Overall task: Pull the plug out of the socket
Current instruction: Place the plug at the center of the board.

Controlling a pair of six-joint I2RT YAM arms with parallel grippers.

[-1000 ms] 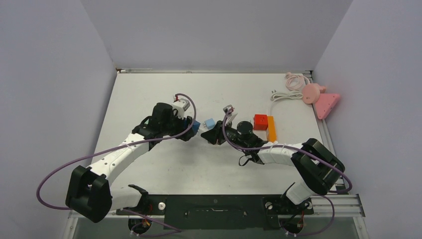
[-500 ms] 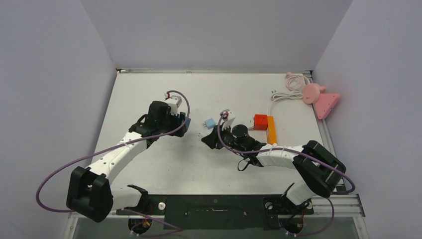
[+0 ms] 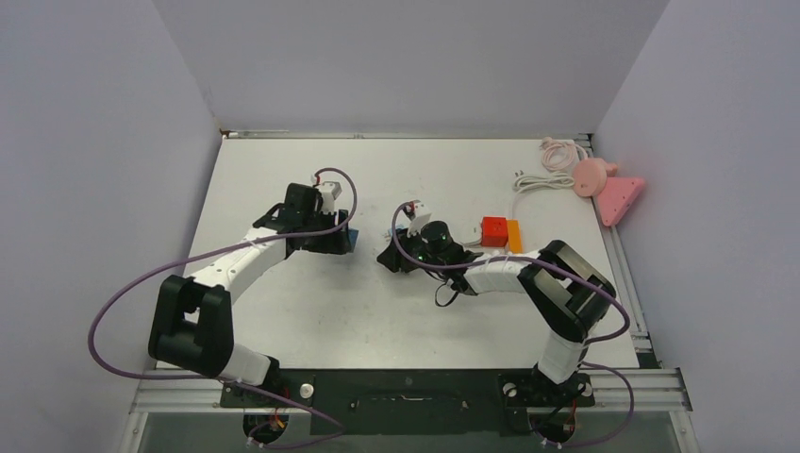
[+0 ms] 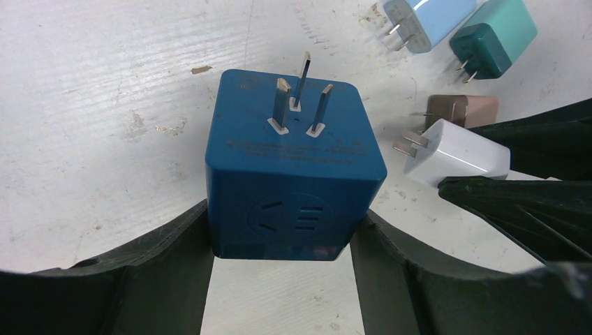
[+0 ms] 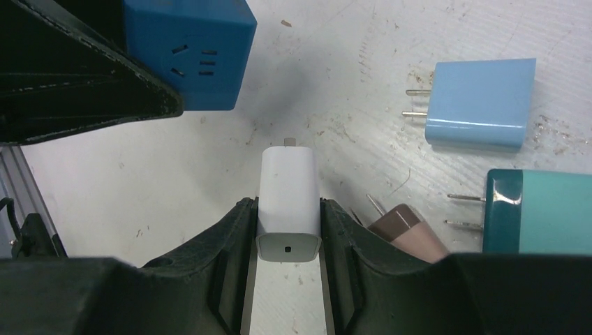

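The socket is a dark blue cube (image 4: 293, 167) with three prongs on its far face, and my left gripper (image 4: 283, 230) is shut on its two sides. It shows as a blue corner (image 3: 352, 238) beside the left gripper (image 3: 335, 236) in the top view. The plug is a small white block (image 5: 288, 188), clamped by my right gripper (image 5: 287, 209). It is out of the socket (image 5: 195, 49), a short gap of bare table between them. From the left wrist the plug (image 4: 454, 150) lies to the right, prongs bare.
Loose plugs lie by the right gripper: a light blue one (image 5: 478, 105), a teal one (image 5: 537, 213), a brownish one (image 5: 405, 230). A red cube (image 3: 493, 231) and orange strip (image 3: 514, 236) sit to the right. White cable (image 3: 542, 179) and pink pieces (image 3: 608, 189) lie far right.
The left gripper has carried the blue socket down and slightly left. The right gripper with the white plug has also come down.
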